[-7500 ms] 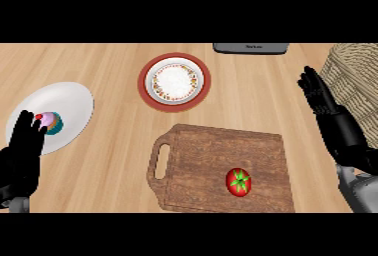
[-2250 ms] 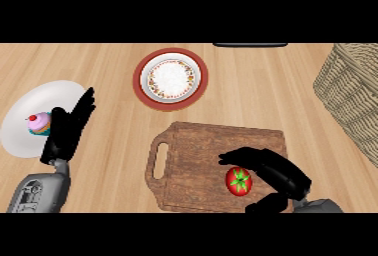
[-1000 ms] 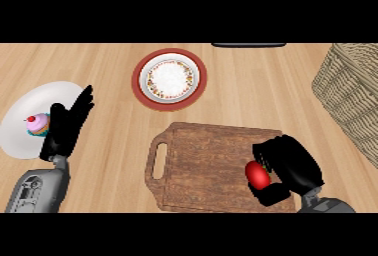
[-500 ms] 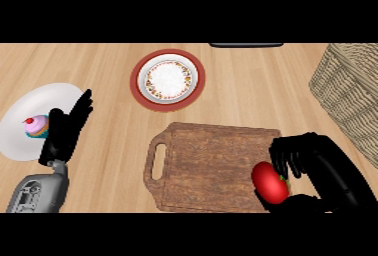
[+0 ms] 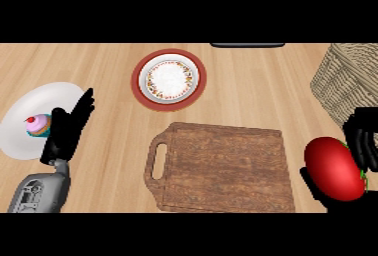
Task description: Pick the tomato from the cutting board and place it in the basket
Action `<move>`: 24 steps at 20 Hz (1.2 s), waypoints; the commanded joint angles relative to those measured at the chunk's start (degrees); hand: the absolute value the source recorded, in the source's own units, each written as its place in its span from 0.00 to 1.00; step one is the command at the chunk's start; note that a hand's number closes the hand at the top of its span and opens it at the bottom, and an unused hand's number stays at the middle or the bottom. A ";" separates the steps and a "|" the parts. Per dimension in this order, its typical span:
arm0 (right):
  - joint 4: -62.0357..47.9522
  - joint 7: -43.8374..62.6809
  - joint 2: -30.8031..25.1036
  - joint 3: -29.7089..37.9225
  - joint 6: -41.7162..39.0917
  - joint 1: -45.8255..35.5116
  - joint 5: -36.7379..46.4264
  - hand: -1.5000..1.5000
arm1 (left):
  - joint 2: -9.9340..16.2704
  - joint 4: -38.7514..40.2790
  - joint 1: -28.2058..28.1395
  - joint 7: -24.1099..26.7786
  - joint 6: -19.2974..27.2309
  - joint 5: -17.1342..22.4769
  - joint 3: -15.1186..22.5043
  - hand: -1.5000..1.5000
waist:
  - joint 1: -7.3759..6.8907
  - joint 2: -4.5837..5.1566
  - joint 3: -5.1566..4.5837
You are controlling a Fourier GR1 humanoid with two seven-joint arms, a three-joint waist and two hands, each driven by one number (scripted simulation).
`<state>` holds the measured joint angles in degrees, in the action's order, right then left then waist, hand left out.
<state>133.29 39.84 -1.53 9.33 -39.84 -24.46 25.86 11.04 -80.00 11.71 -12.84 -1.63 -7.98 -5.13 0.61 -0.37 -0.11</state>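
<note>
My right hand (image 5: pixel 363 142) is at the right edge of the view, with its black fingers curled round the one tomato (image 5: pixel 335 168), so it is holding it. The tomato is off the cutting board (image 5: pixel 221 167) now; it shows just to the right of the board's right edge, between the board and the wicker basket (image 5: pixel 350 80), and it is not in the basket. It looks like an oval, with its long axis running from the upper left to the lower right in the view. A little bit of green shows at its lower right side, next to my fingers, so the stem end seems to point to the right and a little down, but my hand hides most of it. My left hand (image 5: pixel 68 130) is open at the left of the view, fingers straight and pointing up, and it holds nothing; it lies over the right edge of the white plate (image 5: pixel 22 125). There is one cutting board, wooden, with its handle slot on the left side. There are two plates on the table (image 5: pixel 88 65): the white plate with one cupcake (image 5: pixel 38 125) on it, and one red-rimmed plate (image 5: pixel 169 78) above the board. One basket stands at the upper right. A dark object (image 5: pixel 247 45) shows at the top edge; I cannot tell what it is.
</note>
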 commanded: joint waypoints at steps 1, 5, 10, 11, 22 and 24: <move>-0.83 12.97 -1.93 7.61 -2.38 -13.43 -9.69 1.00 | 0.83 2.91 0.88 1.16 -0.02 -0.12 -1.12 0.50 | 0.28 -0.02 -0.06; -8.23 18.08 -10.89 14.18 -1.19 -23.43 -14.69 1.00 | -1.20 1.26 -0.50 1.33 0.54 -0.48 0.47 0.50 | -0.07 0.03 0.02; -17.09 15.65 -24.34 12.53 -6.30 -27.52 -10.74 1.00 | -1.28 2.61 2.60 -0.55 1.18 -0.43 -0.11 0.50 | 0.32 0.21 -0.05; -19.74 12.79 -26.55 11.76 -5.81 -26.87 -6.80 1.00 | -0.84 -1.51 0.11 -1.68 -0.33 0.09 0.81 0.50 | -1.23 0.28 0.02; -44.78 -14.35 -48.98 15.06 -5.47 -21.06 4.42 1.00 | 1.61 -3.86 -1.56 -1.41 -3.36 2.21 -0.74 0.50 | -2.10 0.83 0.17; -45.76 -19.08 -47.09 12.10 0.39 -16.91 8.42 1.00 | 1.52 -2.30 -1.38 0.24 -1.97 1.13 -1.34 0.50 | -1.48 0.70 0.14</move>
<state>93.77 29.24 -45.36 22.50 -43.96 -44.88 29.52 10.94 -82.03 11.73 -14.09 -2.48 -7.79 -4.85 -0.80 0.34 0.02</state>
